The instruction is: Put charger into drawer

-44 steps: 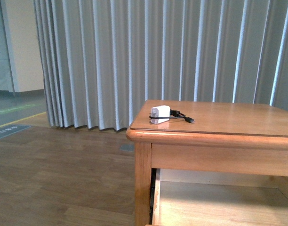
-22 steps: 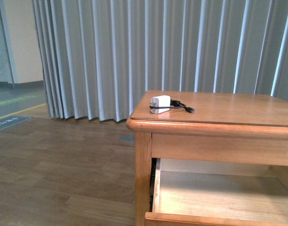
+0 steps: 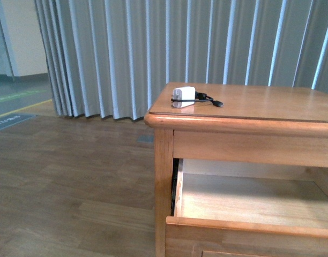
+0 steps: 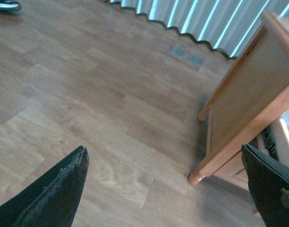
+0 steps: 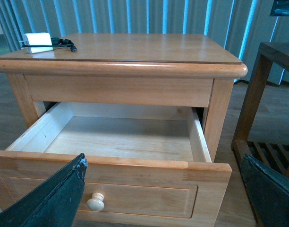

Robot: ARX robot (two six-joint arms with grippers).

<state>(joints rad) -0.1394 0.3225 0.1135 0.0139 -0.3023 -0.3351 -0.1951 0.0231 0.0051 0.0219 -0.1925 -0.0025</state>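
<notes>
The white charger (image 3: 183, 97) lies on the cabinet top near its front left corner, its thin black cable (image 3: 209, 100) trailing to the right; it also shows as the charger (image 5: 38, 39) in the right wrist view. The drawer (image 5: 121, 137) stands pulled out, pale inside and holding nothing, with a round pale knob (image 5: 96, 202) on its front; the front view shows the drawer (image 3: 250, 201) under the top. My right gripper (image 5: 163, 189) is open in front of the drawer front. My left gripper (image 4: 165, 187) is open over the floor beside the cabinet's left side. Neither arm appears in the front view.
The wooden cabinet (image 3: 158, 176) stands on a wood-plank floor (image 3: 67, 182) before grey curtains (image 3: 153, 48). A darker wooden side table (image 5: 265, 90) with a slatted lower shelf stands close to the cabinet's right. The cabinet's left panel and foot (image 4: 196, 178) are near my left gripper.
The front view has tilted down: the cabinet top and charger sit higher in the picture, and more of the open drawer and its front edge shows. The charger has not moved on the top.
</notes>
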